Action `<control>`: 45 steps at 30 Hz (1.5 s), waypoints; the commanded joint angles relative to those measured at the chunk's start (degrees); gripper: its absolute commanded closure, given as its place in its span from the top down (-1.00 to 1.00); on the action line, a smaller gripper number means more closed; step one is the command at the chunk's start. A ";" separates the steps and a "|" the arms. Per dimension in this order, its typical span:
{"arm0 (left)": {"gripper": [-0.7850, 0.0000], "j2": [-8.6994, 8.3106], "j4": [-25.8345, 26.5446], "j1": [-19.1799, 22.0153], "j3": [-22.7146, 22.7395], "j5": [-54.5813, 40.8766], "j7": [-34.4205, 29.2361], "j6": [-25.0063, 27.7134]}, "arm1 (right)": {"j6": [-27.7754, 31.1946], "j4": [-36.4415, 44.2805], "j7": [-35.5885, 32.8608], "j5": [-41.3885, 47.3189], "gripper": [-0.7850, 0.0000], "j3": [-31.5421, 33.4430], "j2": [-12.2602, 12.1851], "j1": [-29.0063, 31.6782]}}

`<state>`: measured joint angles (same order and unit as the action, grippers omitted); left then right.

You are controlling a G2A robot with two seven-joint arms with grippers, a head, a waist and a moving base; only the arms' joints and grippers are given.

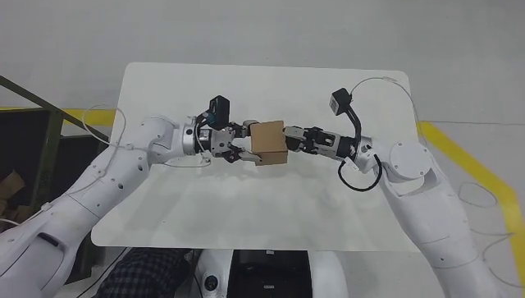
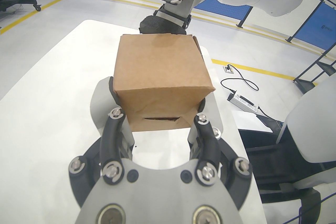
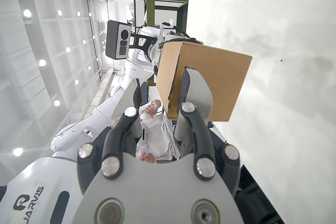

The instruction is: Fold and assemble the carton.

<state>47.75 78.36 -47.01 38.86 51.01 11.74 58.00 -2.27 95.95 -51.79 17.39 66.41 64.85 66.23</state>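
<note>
While both arms met over the middle of the white table with rounded corners [image 1: 164,208], the small brown cardboard carton [image 1: 269,141] hung between them, and it was lifted well off the surface. The carton was already shaped as a closed box.

The left gripper [image 2: 157,96] was clamped on the carton, with one finger [image 2: 113,93] pressed on each of two opposite sides near the end. The end face turned to this wrist showed a folded flap with a narrow slit [image 2: 160,118].

The right gripper [image 3: 162,80] was at the opposite end of the carton. Its fingers stood apart. One grey finger [image 3: 195,93] lay flat against a side face of the carton, and the other finger [image 3: 135,93] was well away from the cardboard, touching nothing. Just beside the resting finger, a seam [image 3: 173,78] at that end gaped slightly.

In the top view the carton sat directly between the two grippers, touching both.
</note>
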 commanded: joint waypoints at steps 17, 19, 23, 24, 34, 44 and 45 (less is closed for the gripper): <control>-0.38 2.69 -8.97 0.99 -3.57 8.97 0.48 -4.30 | 7.29 1.34 6.05 0.39 1.00 8.31 -1.20 6.14; -0.39 3.36 -10.21 1.23 -4.10 11.19 1.52 -5.32 | 8.31 1.44 6.32 0.62 1.00 8.60 -1.25 6.92; -0.33 4.73 -12.79 1.93 -5.07 13.97 3.94 -5.70 | 9.79 1.51 6.86 1.21 1.00 8.91 -1.28 8.27; -0.27 5.04 -13.56 2.14 -5.28 14.64 4.28 -5.83 | 10.00 1.52 7.00 1.36 1.00 8.92 -1.28 8.57; 1.00 6.41 -18.03 2.70 -4.89 18.45 9.40 -3.71 | 12.18 0.29 7.15 0.12 1.00 7.31 -1.14 9.09; 1.00 2.65 -13.31 -2.77 3.03 21.56 19.09 -1.44 | 16.56 -1.76 11.69 -5.02 1.00 8.33 -1.19 8.68; 1.00 2.08 -13.20 -3.69 4.36 21.01 19.29 -1.42 | 17.27 -2.05 12.15 -5.60 1.00 8.47 -1.20 8.70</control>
<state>50.33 65.09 -49.85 42.01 72.51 30.82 56.58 14.47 94.11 -40.05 12.33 74.75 63.65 74.92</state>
